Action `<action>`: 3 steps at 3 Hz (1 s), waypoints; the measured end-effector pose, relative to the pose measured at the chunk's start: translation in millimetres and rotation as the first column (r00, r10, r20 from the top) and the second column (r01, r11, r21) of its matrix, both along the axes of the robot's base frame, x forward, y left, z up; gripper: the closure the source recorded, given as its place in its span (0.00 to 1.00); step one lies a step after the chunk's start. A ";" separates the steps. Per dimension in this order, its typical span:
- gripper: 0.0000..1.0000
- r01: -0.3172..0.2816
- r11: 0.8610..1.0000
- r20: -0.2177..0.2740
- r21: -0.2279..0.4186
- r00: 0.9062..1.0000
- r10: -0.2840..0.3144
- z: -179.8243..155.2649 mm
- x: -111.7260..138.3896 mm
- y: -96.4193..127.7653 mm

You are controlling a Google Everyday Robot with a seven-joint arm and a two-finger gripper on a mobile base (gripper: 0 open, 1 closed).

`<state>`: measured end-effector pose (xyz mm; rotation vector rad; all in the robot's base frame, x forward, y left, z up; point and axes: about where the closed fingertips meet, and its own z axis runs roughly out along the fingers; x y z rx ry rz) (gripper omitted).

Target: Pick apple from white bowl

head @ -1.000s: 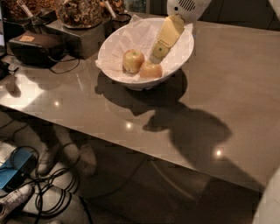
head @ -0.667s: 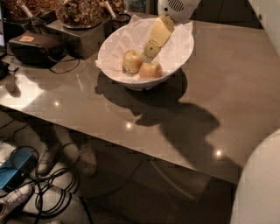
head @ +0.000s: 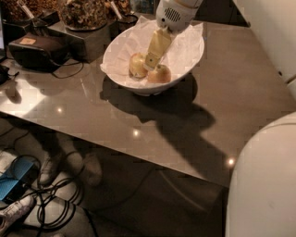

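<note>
The white bowl point(head: 189, 55), lined with crinkled white paper, stands at the back middle of the brown table. Two apples lie in its near side. The orange-red apple point(head: 160, 74) is on the right and a paler yellow apple point(head: 137, 65) is on the left. My gripper point(head: 150, 65) reaches down into the bowl from the white wrist point(head: 173, 14) above. Its yellowish tip sits between the two apples, touching or nearly touching the top left of the orange-red apple. Nothing is lifted.
Glass jars of snacks point(head: 83, 11) and a dark box point(head: 78, 39) stand behind the bowl on the left. A black device point(head: 37, 51) with a cable lies at the left. The table's near edge point(head: 138, 159) runs diagonally. Cables point(head: 51, 203) lie on the floor. My white body point(head: 263, 185) fills the lower right.
The gripper has moved left and down inside the bowl, from above the right-hand apple to between the two apples. The apples have not moved.
</note>
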<state>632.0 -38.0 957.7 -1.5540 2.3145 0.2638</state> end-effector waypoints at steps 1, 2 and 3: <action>0.25 0.001 1.000 -0.019 -0.027 1.000 -0.002 -13.3 2.3 4.1; 0.24 0.001 0.999 -0.029 -0.055 1.000 -0.002 -24.4 5.7 7.7; 0.23 0.000 0.997 -0.042 -0.079 0.999 -0.003 -36.0 10.0 11.1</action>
